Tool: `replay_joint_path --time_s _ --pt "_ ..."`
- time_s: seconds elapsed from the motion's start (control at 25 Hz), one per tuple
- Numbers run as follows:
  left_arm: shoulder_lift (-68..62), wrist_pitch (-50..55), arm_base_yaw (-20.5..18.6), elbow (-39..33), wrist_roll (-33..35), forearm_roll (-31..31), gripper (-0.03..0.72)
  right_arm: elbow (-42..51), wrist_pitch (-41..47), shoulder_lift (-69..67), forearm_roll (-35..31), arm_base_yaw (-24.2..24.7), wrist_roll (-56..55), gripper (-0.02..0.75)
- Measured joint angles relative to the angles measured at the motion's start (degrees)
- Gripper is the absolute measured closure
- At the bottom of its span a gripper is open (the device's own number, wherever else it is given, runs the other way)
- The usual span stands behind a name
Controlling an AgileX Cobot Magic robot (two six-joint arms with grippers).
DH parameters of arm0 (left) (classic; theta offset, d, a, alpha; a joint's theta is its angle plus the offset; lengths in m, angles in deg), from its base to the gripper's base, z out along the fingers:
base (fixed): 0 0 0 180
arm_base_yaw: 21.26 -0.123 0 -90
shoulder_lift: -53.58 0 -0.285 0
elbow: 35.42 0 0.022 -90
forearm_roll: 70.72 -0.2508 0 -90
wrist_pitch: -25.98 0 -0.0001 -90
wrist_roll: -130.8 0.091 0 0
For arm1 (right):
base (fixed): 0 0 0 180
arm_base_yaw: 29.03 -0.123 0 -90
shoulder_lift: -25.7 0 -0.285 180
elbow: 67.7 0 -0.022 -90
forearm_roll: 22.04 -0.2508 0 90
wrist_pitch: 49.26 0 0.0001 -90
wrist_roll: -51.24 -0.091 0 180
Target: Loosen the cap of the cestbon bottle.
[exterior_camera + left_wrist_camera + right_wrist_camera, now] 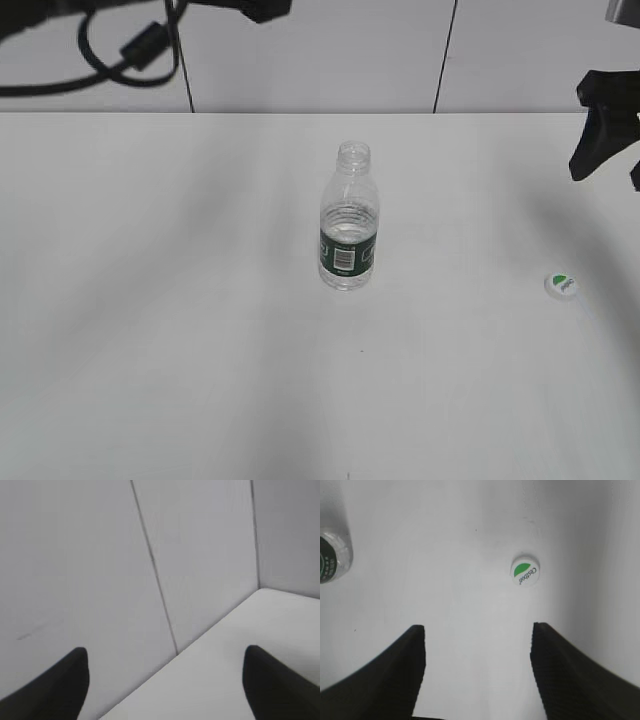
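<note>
Spread wide and gripping nothing, right gripper (477, 672) hanging over bare white tabletop (445, 555), black fingers (395, 675) framing empty surface. Lying just ahead of the right-hand finger, small round white plastic screw cap (525, 571), top up, green mark showing, already off the neck. Standing well apart toward the far left of these fingers, small clear ribbed plastic water bottle (349, 220), upright, mouth open, dark green label band facing the exterior camera. Likewise spread and empty, left gripper (165, 685), pointing at grey wall panels, far from both objects.

Judging the loosening as already done; remaining work probably only clearing the arms away, keeping the fingers high and clear of the cap, avoiding any brush against the light bottle.

Reading "C'estbon" in dark letters beside the green mark; showing on the band, a white barcode patch, its small print too fine for reading.
</note>
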Motion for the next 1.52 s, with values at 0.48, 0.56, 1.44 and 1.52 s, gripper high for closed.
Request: replay_joint_path --time_s 0.48,0.56,1.44,1.52 --pt "3.5 74.9 -3.6 13.4 0.3 9.2 0.127 -0.8 4.8 2.5 -0.2 0.0 0.0 0.231" --pt "3.4 80.2 -8.3 13.4 1.4 14.7 0.127 -0.8 4.8 2.5 0.7 0.0 0.0 0.231" --pt "34.1 87.5 -31.8 -3.2 17.2 31.7 0.127 16.1 5.3 36.2 3.6 0.0 0.0 0.231" --pt "41.0 87.5 -31.8 -6.6 17.2 30.5 0.133 19.3 5.3 42.2 3.6 0.0 0.0 0.231"
